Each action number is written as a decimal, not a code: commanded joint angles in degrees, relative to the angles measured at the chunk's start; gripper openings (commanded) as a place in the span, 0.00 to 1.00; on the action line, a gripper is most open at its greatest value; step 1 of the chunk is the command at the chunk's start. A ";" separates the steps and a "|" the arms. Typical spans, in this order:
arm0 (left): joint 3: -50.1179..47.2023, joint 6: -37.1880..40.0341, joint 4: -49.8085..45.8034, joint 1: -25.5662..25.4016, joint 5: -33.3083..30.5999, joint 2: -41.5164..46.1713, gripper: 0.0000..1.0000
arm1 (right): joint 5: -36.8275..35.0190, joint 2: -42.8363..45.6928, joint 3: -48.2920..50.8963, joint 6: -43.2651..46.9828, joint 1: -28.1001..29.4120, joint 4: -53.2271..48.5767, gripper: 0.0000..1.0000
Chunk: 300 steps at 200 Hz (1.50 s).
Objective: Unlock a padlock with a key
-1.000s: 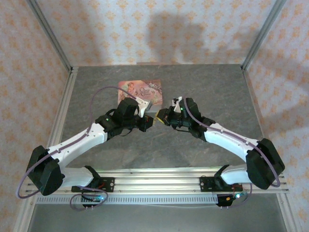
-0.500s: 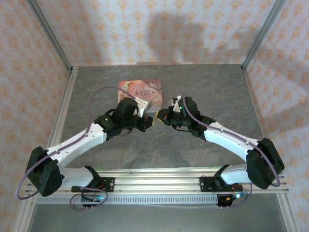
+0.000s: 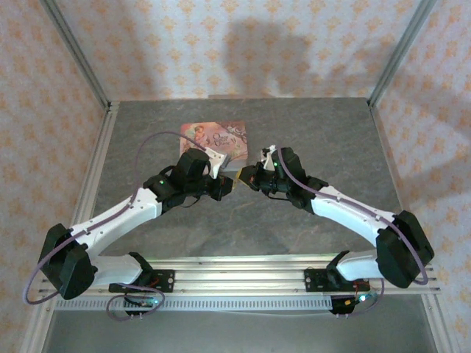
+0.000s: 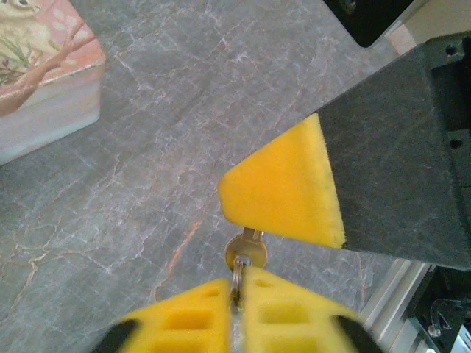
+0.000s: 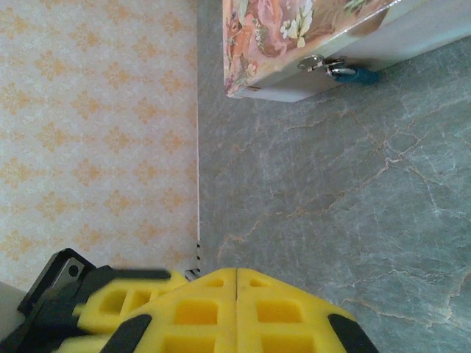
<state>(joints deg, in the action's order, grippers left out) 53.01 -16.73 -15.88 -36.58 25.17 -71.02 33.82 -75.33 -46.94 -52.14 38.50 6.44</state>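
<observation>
The padlock (image 5: 355, 73) hangs off a small metal clasp on the side wall of the pink tin (image 5: 280, 33). Its blue body hangs straight down against that wall. The tin sits toward the far edge of the worktop, left of centre.

And here's the key (image 4: 246, 253), up in the air between the two grippers, just on the near side of the tin! Its round head shows in the gap, and its other end runs in under the yellow pad of the right gripper (image 5: 235, 276). Those pads are pressed flat together and look clamped on that end. A sliver of metal from the key's head drops into the seam of the left gripper (image 4: 237, 283). Its pads stand very close, but I can't tell whether they are pinching or letting go.

So what does the next move turn on? From the right gripper the padlock lies ahead and off to one side, at the tin's near wall. The right arm looks slightly the nearer of the two. The lock hangs straight down against the wall, so I'd expect the key to have to come in along that line, not from above. I can't make out the keyhole.
</observation>
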 commanded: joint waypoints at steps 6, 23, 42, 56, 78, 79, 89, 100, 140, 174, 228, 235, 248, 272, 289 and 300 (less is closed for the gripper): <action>0.87 -2.08 -0.42 0.46 -1.56 3.79 0.52 | -1.74 2.58 -0.55 3.82 0.27 0.03 0.00; 0.86 -2.82 -0.95 0.49 -3.58 5.69 0.70 | -1.81 2.56 -3.06 9.56 0.26 -5.15 0.00; 1.10 -2.49 -3.26 0.47 -6.26 8.21 0.77 | -1.55 1.95 -7.82 19.40 0.34 -13.42 0.00; 1.48 -0.70 -5.98 0.56 -7.31 10.09 0.82 | -0.29 0.95 -11.19 26.04 0.31 -18.14 0.00; -0.61 0.69 -4.44 2.40 0.34 13.42 0.82 | 5.05 -0.29 -14.67 35.56 0.26 -20.47 0.00; -0.88 0.49 -4.13 2.57 0.99 13.57 0.82 | 5.43 -0.41 -14.85 35.90 0.26 -20.53 0.00; -3.19 -2.19 0.56 4.92 7.75 14.36 0.81 | 8.91 -1.17 -16.61 39.08 0.26 -21.45 0.00; -5.10 -6.48 6.35 7.76 14.81 14.02 0.77 | 12.33 -2.24 -18.47 41.94 0.22 -22.53 0.00; -7.16 -11.26 15.03 9.29 22.81 12.16 0.74 | 20.72 -4.72 -20.53 42.43 0.20 -19.44 0.00; -8.49 -13.04 19.50 9.95 25.67 12.23 0.64 | 23.64 -5.08 -18.28 36.26 -0.48 -10.82 0.00; -10.93 -17.66 25.69 11.00 26.95 11.76 0.45 | 23.21 -4.62 -15.30 28.64 -0.80 -0.56 0.00; -11.04 -17.92 26.04 11.00 26.95 11.79 0.44 | 22.73 -4.41 -15.05 28.41 -0.79 -0.21 0.00; -11.12 -17.91 25.88 11.16 26.86 11.96 0.41 | 21.44 -3.85 -14.37 27.77 -0.80 0.81 0.00; -11.23 -17.67 25.36 11.33 26.64 12.27 0.42 | 19.12 -2.67 -13.11 26.48 -0.76 2.60 0.00; -11.40 -17.60 25.26 11.38 26.66 12.40 0.43 | 17.36 -1.78 -12.26 25.97 -0.78 3.47 0.00; -11.57 -17.80 25.46 11.48 26.77 12.48 0.43 | 16.20 -1.10 -11.74 25.78 -0.80 3.80 0.00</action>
<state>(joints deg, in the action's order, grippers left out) 42.19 -33.87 6.96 -24.99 49.52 -59.18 53.04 -79.22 -59.72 -24.91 36.99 4.40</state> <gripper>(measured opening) 0.432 0.046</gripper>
